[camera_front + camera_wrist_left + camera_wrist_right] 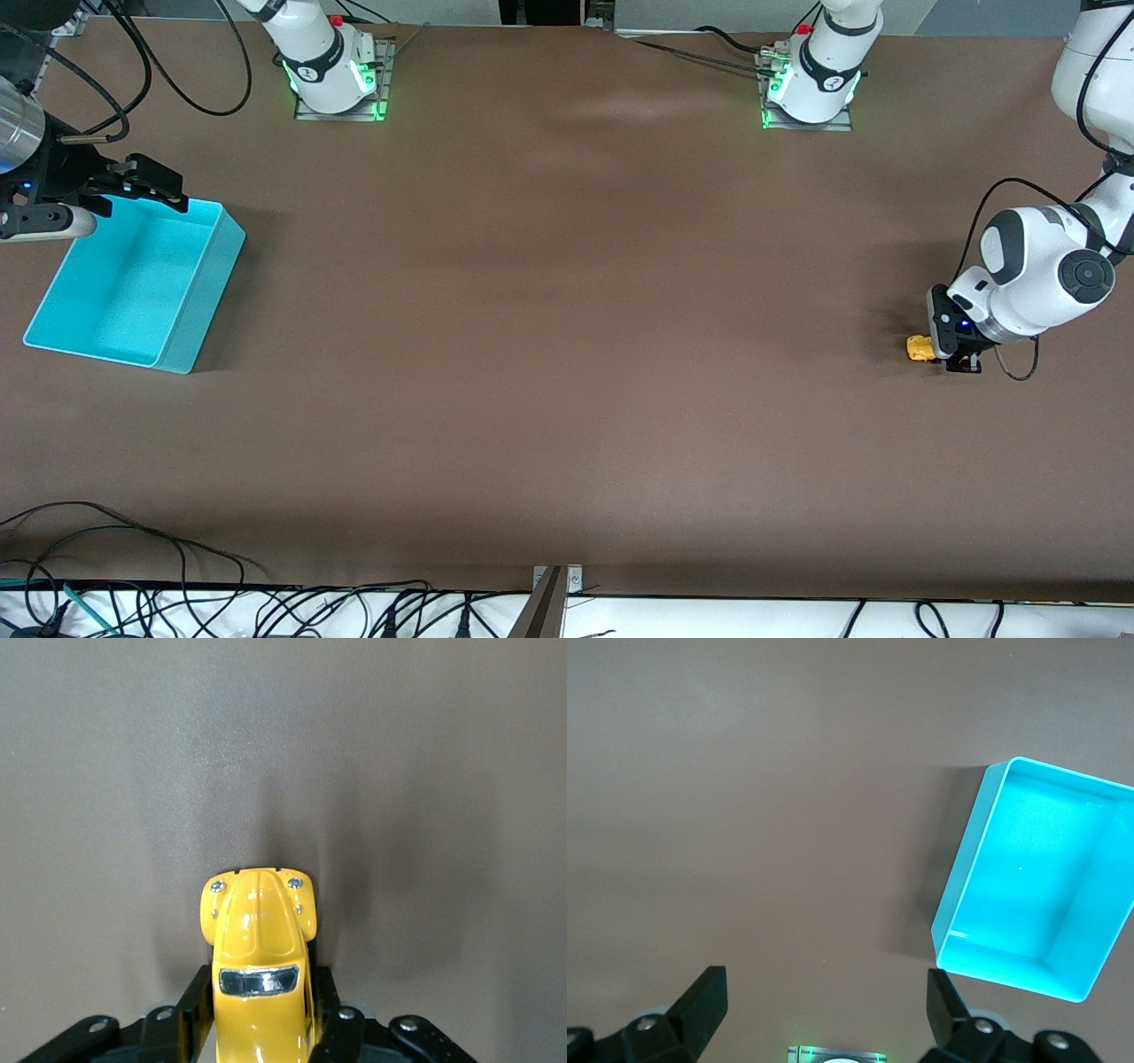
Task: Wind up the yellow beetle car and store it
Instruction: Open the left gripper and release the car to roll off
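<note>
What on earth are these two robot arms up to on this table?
The left gripper is down at the table at the left arm's end, its jaws on either side of the yellow beetle car, which sits on the brown table. The right gripper waits with its jaws wide open above the table at the right arm's end, beside the turquoise bin. The bin has nothing in it, so the car is not yet stored.

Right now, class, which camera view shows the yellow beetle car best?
The left wrist view: the yellow beetle car shows plainly between the left gripper. The front view shows a tiny yellow shape partly hidden; the right wrist view shows none of it.
</note>
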`<state>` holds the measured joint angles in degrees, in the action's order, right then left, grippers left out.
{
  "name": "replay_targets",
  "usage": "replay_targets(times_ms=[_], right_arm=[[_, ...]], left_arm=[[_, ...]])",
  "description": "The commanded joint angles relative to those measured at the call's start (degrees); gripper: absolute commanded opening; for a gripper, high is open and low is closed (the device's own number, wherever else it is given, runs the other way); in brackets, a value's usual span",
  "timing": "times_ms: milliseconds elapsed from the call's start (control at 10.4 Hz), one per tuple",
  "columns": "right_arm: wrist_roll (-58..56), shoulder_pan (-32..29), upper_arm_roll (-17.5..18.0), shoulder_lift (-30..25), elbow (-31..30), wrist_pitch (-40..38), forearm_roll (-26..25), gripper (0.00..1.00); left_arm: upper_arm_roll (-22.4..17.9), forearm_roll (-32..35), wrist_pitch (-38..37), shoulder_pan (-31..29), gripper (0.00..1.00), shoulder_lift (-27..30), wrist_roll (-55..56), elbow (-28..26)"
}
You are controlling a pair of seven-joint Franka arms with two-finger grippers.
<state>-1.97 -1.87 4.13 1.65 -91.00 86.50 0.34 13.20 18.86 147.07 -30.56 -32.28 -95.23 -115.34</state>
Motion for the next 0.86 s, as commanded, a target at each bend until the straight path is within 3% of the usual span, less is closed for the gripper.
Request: replay_targets(times_ms=[0,192,767], right_arm=[[0.7,-0.1,0.1,-0.9,-0.8,0.1,1.1,1.00],[0.7,-0.1,0.1,-0.9,-0.8,0.1,1.1,1.00],[0.8,-0.1,0.1,-0.8,-0.8,0.3,1.1,1.00]], left_arm=[[0.6,-0.7,-3.7,-0.4,1.00,0.5,-0.5,2.7],[1.6,-2.3,-14.0,0.1,1.00,0.7,-0.5,8.4],[2.4,-2.4,-17.2,0.1,1.00,1.7,0.2,10.1]])
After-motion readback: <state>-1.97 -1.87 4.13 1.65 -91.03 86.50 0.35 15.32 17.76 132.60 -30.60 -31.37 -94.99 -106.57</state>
